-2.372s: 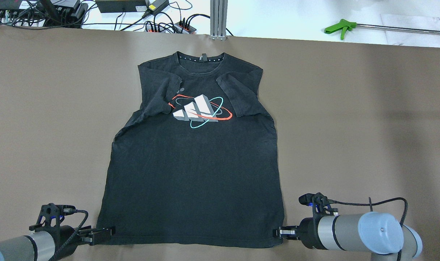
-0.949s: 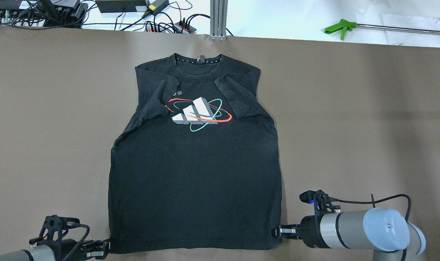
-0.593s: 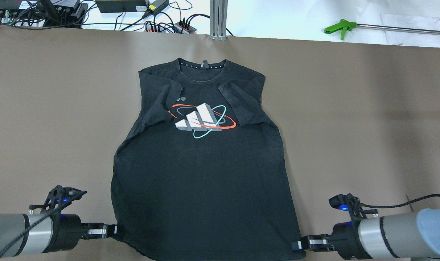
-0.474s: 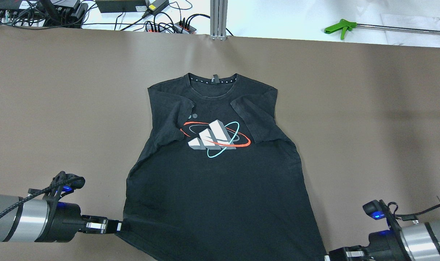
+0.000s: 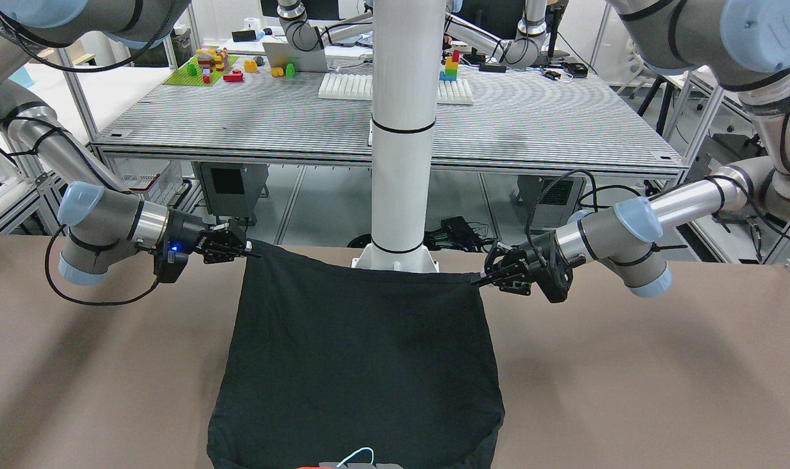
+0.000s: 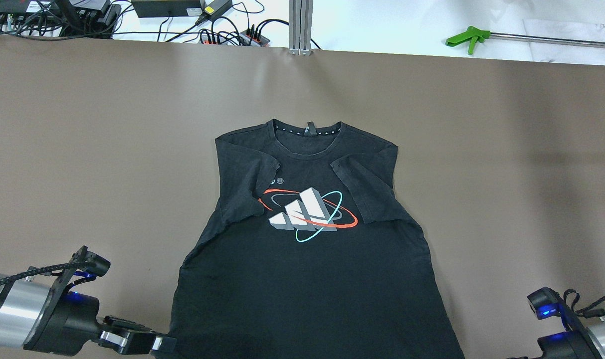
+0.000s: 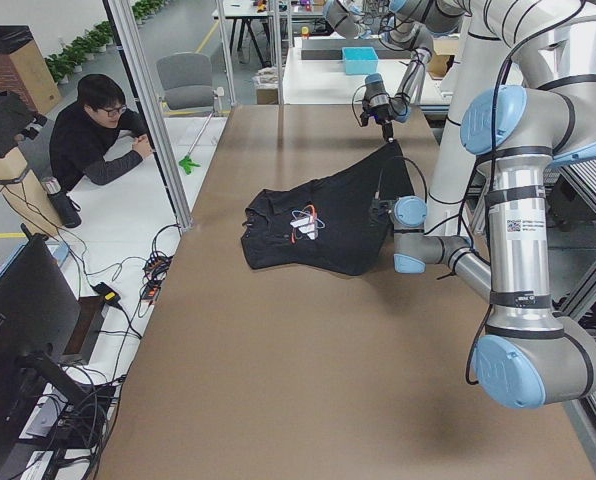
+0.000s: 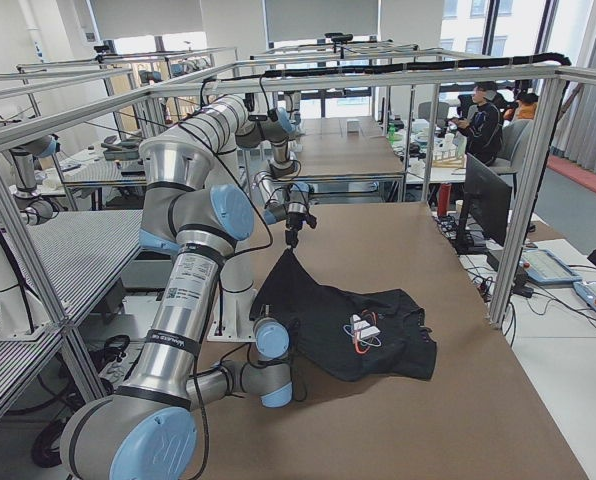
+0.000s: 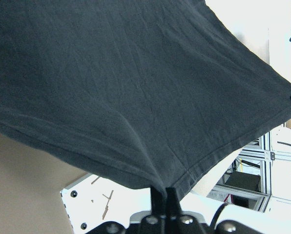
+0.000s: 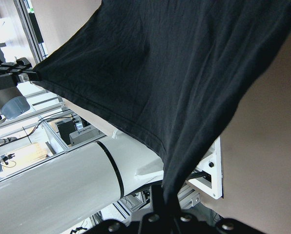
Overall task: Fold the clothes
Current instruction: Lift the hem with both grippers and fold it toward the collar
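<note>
The clothes are a black T-shirt (image 6: 302, 284) with a white, red and teal logo, its sleeves folded in over the chest. Collar and chest lie on the brown table; the hem is lifted and stretched taut near the robot's base. My left gripper (image 5: 479, 281) is shut on one hem corner, also seen at the overhead view's bottom left as the left gripper (image 6: 165, 343). My right gripper (image 5: 251, 253) is shut on the other hem corner. Each wrist view shows the hem (image 9: 184, 173) pinched at its bottom edge, with the shirt (image 10: 175, 87) hanging away.
A green-handled tool (image 6: 469, 37) lies beyond the table's far edge, with cables and power strips (image 6: 232, 35) at the back left. The white robot column (image 5: 401, 130) rises just behind the lifted hem. A seated person (image 7: 98, 135) is off the table's far side.
Both grippers have pulled the hem toward the robot and raised it. The shirt slid nearer and rightward in the overhead view, and the right gripper left that view's bottom edge.
</note>
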`<state>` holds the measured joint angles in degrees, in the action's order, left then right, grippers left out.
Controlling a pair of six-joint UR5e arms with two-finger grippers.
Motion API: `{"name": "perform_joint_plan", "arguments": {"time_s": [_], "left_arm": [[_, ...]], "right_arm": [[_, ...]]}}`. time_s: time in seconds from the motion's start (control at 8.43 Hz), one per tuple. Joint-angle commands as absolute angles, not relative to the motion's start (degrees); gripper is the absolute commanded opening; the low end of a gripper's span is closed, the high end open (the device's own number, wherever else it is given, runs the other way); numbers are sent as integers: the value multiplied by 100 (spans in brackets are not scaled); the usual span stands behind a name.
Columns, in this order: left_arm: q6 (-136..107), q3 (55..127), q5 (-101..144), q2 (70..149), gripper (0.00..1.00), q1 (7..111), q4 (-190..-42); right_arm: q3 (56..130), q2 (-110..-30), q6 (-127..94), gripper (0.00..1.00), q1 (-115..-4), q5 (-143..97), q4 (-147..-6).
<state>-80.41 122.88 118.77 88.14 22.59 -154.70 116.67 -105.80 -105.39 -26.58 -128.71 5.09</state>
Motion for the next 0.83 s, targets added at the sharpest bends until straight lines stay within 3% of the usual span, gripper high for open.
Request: {"name": "perform_joint_plan", "arguments": {"time_s": [0.0, 0.24, 0.71], "left_arm": [[-8181, 12086, 11919, 8850, 0, 2511, -15522], [-8472, 11682, 11988, 9104, 0, 3170, -15460], [-8789, 11628, 11997, 10177, 0, 3716, -14117]], "right_arm": [[10921, -10111, -10671, 0, -3169, -12884, 633], [10198, -9573, -10644, 0, -3646, -12920, 607], [10037, -9229, -10626, 0, -4771, -13069, 510]]}}
